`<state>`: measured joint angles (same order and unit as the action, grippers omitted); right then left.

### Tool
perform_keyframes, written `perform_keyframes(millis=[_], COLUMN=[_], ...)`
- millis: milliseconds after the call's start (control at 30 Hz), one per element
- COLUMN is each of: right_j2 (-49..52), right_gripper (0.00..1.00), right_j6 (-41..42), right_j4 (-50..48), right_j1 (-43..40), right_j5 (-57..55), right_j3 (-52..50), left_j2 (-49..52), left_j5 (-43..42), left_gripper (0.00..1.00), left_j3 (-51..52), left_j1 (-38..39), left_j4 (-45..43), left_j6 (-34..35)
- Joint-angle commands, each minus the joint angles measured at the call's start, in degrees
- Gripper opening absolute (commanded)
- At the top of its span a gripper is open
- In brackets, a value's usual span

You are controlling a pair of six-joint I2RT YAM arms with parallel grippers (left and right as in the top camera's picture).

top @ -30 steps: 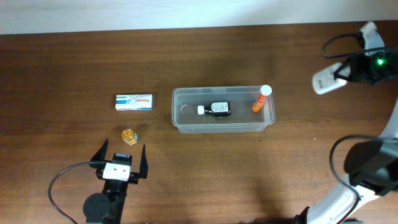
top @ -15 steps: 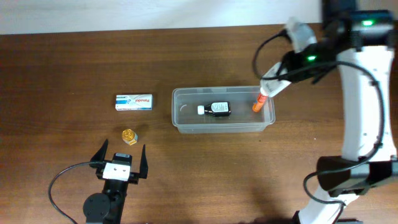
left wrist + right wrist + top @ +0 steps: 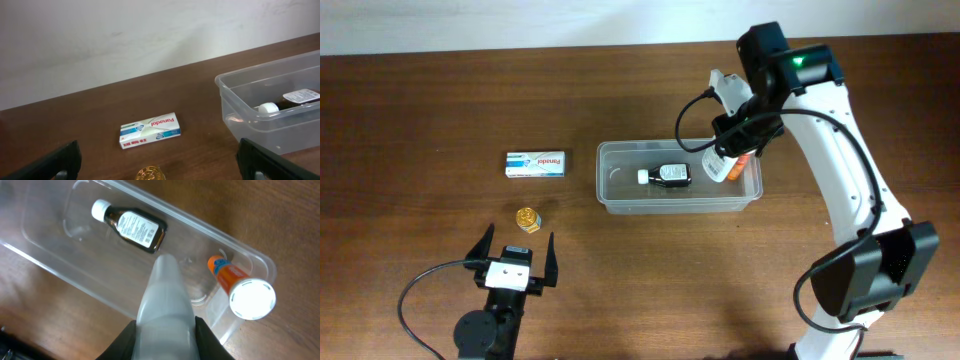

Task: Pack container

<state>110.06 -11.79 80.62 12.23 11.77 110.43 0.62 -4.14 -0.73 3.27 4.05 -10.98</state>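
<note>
The container (image 3: 620,190) is a clear shallow tub at the table's middle; it also shows in the left wrist view (image 3: 235,107) and the right wrist view (image 3: 60,255). Inside lie a dark bottle with a white cap (image 3: 670,175) (image 3: 135,226) and an orange tube with a white cap (image 3: 744,166) (image 3: 240,287) leaning at the right end. My right gripper (image 3: 728,150) (image 3: 165,340) is shut on a white bottle (image 3: 717,166) (image 3: 165,300), held above the tub's right half. My left gripper (image 3: 515,250) (image 3: 160,165) is open and empty, near the front edge.
A white and blue Panadol box (image 3: 536,164) (image 3: 150,130) lies left of the tub. A small gold-capped jar (image 3: 528,218) (image 3: 151,174) stands just ahead of my left gripper. A pale wall runs behind the table's far edge.
My right arm has swung in from the far right with the white bottle and now holds it over the tub's right half. The left arm has not moved.
</note>
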Motion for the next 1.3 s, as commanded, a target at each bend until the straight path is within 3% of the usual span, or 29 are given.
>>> perform_keyframes(millis=[0,333,1267], right_j2=[-0.9,-0.9,-0.6], right_gripper=[0.25,0.26,0.31], right_j6=[0.7,0.8,1.0], right_j4=[-3.1,-7.4,-18.6], right_j1=[0.6,0.6,0.6], right_j5=[-0.5,-5.2,-4.9], right_j3=[-2.4,-7.1,-18.1], left_j2=[-0.3,-0.3,-0.3], left_j5=[-0.8,-0.8,-0.8], left_gripper=[0.99,0.99,0.99], left_j3=[0.2,0.2,0.2], left_j1=[0.2,0.2,0.2], left_j4=[0.1,0.1,0.1], left_j6=[-0.9,-0.9,-0.9])
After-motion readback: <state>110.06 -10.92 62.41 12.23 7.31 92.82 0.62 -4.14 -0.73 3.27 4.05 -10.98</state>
